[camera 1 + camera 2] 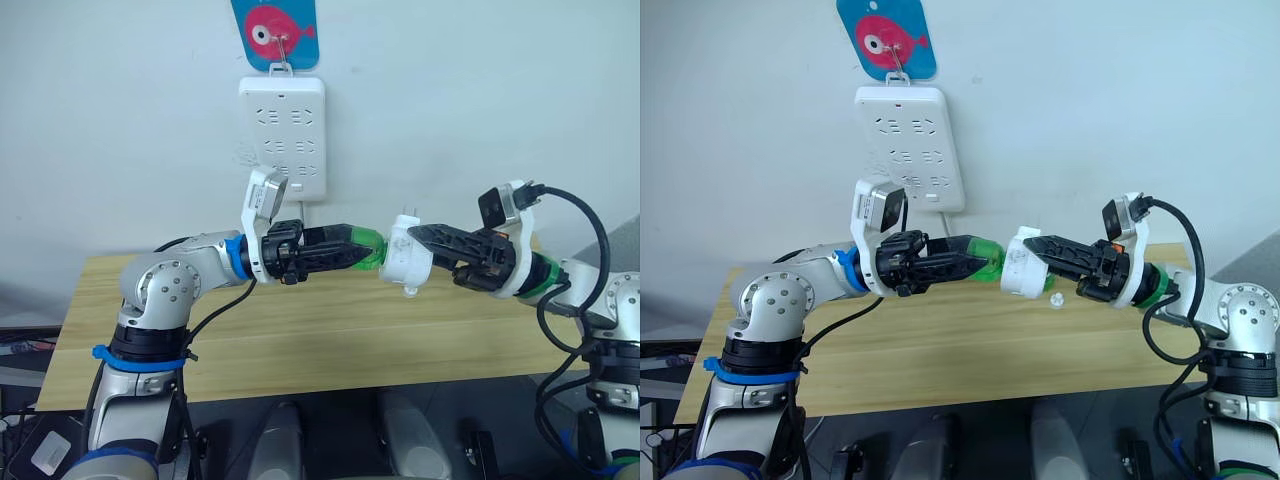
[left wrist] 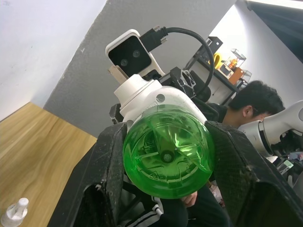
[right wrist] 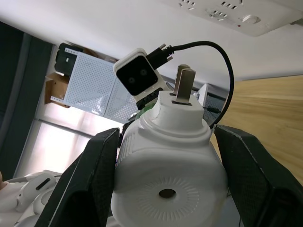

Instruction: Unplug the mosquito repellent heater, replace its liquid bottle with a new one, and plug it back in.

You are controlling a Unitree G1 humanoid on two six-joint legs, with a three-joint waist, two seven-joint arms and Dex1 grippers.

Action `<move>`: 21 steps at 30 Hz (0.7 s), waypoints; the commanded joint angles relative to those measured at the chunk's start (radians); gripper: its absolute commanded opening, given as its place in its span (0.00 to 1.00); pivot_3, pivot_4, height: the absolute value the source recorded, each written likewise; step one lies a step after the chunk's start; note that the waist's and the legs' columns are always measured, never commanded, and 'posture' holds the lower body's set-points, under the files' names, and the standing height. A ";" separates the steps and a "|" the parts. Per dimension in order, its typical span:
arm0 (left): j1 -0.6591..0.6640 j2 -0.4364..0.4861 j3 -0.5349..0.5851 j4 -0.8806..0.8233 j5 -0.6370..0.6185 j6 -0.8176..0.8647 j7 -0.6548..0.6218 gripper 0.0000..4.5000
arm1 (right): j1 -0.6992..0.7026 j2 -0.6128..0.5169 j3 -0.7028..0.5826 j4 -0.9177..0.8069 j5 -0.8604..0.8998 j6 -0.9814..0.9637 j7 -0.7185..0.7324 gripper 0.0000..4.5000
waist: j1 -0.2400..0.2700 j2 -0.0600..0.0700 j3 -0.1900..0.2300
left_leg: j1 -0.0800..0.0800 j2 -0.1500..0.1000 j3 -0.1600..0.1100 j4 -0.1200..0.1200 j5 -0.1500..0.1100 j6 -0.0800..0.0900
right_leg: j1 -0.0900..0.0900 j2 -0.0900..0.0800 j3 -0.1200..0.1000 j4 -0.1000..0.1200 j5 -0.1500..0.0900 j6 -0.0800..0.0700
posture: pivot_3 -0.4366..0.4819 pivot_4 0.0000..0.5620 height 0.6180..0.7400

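Heater position: the small white rounded plastic mosquito repellent heater is held in mid-air above the light wooden table, between the two arms, below and to the right of the tall white multi-socket power strip on the wall; it is unplugged.

Right gripper: the right gripper is pinched on the heater body, one black finger on each side, so that the unit is steadied against turning.

Left gripper: the left gripper is pinched on the translucent green plastic liquid bottle, whose far end meets the heater.

Reason for the hold: the two parts are gripped on one axis, judged to let the bottle be screwed out of or into the heater; which of the two cannot be told.

Heater appearance: a smooth glossy shell is seen in the right wrist view, with two flat metal plug prongs on a raised collar and a small dark round hole ringed by fine radial ribs.

Bottle appearance: a moulded star-shaped base is shown in the left wrist view.

Other item: a small white bottle-shaped item lies on the table, near the heater.

Background: a person is seated beyond the table.
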 commanded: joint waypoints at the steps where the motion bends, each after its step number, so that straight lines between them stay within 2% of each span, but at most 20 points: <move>1: -0.002 0.000 0.013 -0.036 -0.004 -0.018 0.002 0.51 | 0.007 0.013 -0.028 -0.044 0.025 -0.006 -0.014 0.64 | 0.000 0.000 0.000 | 0.000 0.000 0.000 0.000 0.000 0.000 | 0.000 0.000 0.000 0.000 0.000 0.000 | 0.32 0.36 0.95; 17: -0.014 -0.006 0.034 -0.017 -0.043 0.008 0.026 0.51 | 0.019 0.009 -0.032 -0.076 0.025 -0.013 0.000 0.64 | 0.000 0.000 0.000 | 0.000 0.000 0.000 0.000 0.000 0.000 | 0.000 0.000 0.000 0.000 0.000 0.000 | 0.32 0.38 0.95; 21: -0.016 -0.010 0.039 -0.015 -0.055 0.014 0.036 0.51 | 0.028 -0.006 -0.028 -0.077 0.025 -0.009 0.008 0.93 | 0.000 0.000 0.000 | 0.000 0.000 0.000 0.000 0.000 0.000 | 0.000 0.000 0.000 0.000 0.000 0.000 | 0.32 0.38 0.95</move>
